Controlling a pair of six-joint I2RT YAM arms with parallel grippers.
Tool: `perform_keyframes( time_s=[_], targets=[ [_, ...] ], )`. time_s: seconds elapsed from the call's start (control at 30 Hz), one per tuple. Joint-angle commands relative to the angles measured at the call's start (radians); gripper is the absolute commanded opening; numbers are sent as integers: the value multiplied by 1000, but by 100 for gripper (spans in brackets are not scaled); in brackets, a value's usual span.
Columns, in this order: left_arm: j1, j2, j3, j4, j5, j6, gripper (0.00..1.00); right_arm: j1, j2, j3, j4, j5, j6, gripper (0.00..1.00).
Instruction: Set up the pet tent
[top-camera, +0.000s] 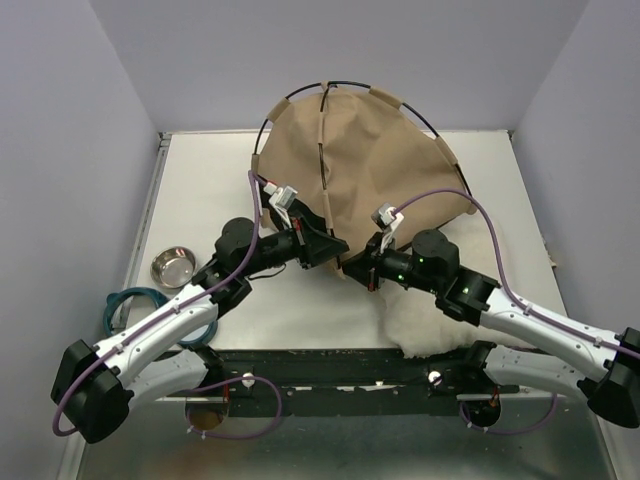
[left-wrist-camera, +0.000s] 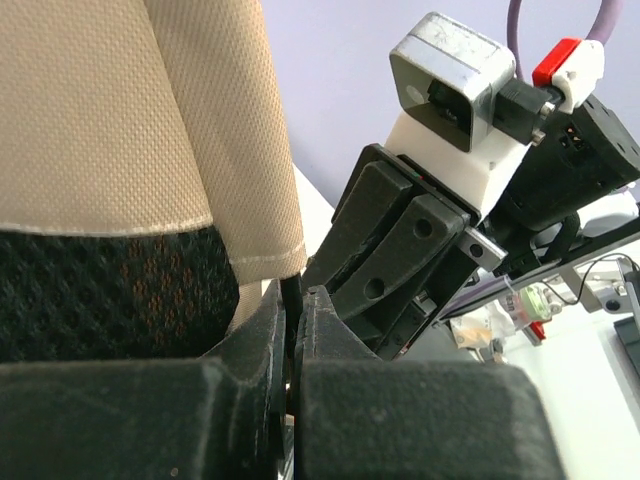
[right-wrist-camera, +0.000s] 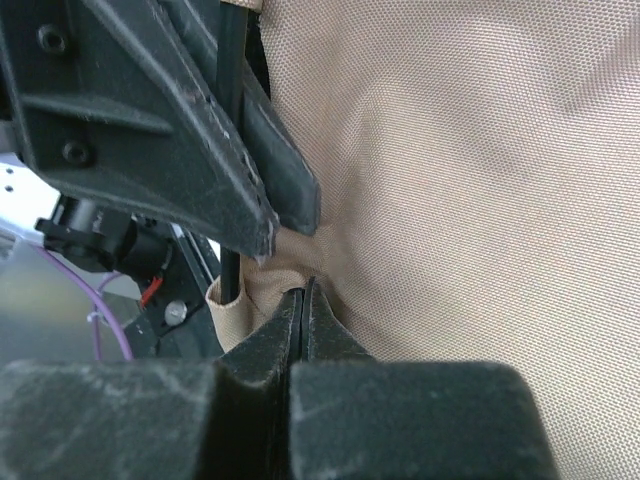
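Edge of the pet tent (top-camera: 370, 160) sits pinched in closed left hand (left-wrist-camera: 293, 303) and right hand (right-wrist-camera: 305, 296).

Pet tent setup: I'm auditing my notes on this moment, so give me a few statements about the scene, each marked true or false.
1. The left gripper and the right gripper meet at the near edge of the pet tent. True.
2. The right gripper's jaws stand wide open. False: they are shut, pinching the tent's tan fabric.
3. The steel bowl sits on the left side of the table. True.
4. The white cushion lies on top of the tent. False: it lies at the table's near right, in front of the tent.
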Motion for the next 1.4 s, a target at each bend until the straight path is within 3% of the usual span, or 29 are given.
perform_keyframes(
  time_s=[0.0,0.23,0.47,0.53,0.6,0.73,0.87,1.07,1.27,1.37],
  targets=[
    [-18,2,-25,26,-12,-9,0,-30,7,105,64,56,121,1],
    [-18,-52,-71,-53,18,95,0,-79,-16,187,-19,61,103,1],
    [-27,-4,-36,-7,11,179,0,-79,-5,118,61,-161,94,1],
    [-10,5,-2,-34,-31,221,0,-78,-22,106,35,-210,34,29],
    [17,14,17,-36,-25,227,0,-79,-48,119,-58,-171,-33,48],
    [37,16,28,-62,7,255,0,-87,-131,141,-292,-160,-172,60],
    [39,28,55,-181,170,370,0,-95,-178,225,-509,-145,-319,83],
    [38,-70,84,-485,271,691,0,-205,-119,487,-568,61,-610,89],
    [41,-142,100,-678,268,988,0,-515,77,762,-594,0,-702,95],
    [41,-158,98,-694,250,1065,0,-601,206,871,-664,-63,-747,97]
  ],
)
